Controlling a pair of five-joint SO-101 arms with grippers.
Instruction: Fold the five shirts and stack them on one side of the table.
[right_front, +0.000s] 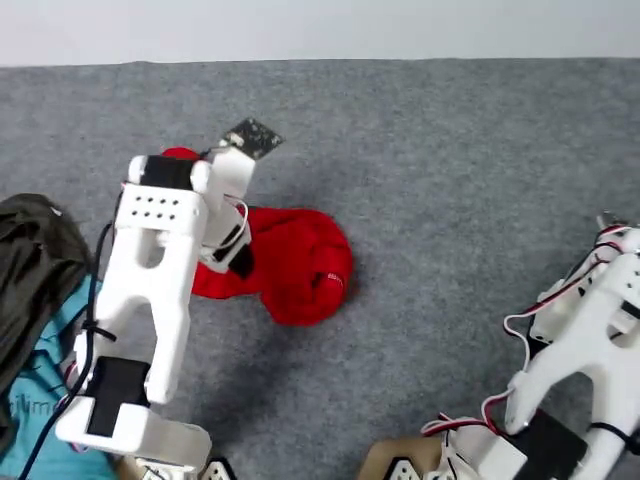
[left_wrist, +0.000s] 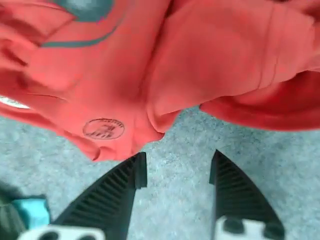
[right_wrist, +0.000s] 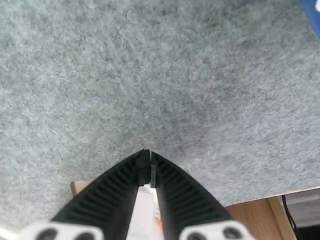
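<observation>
The red shirt (right_front: 300, 262) lies crumpled on the grey tabletop (right_front: 460, 180) — folding looks barely begun. The left tool (left_wrist: 179, 156) hovers just beside its edge, jaws apart; next it should pinch a hem and spread the cloth. The right tool (right_wrist: 150, 154), jaws together, sits well apart.

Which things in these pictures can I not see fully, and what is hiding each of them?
Red shirt: high view, the left arm covers part of it.
Dark shirt and teal shirt: high view, cut off by the picture's left edge.
Blue thing: right wrist view, cut off at a corner; too little to identify.
</observation>
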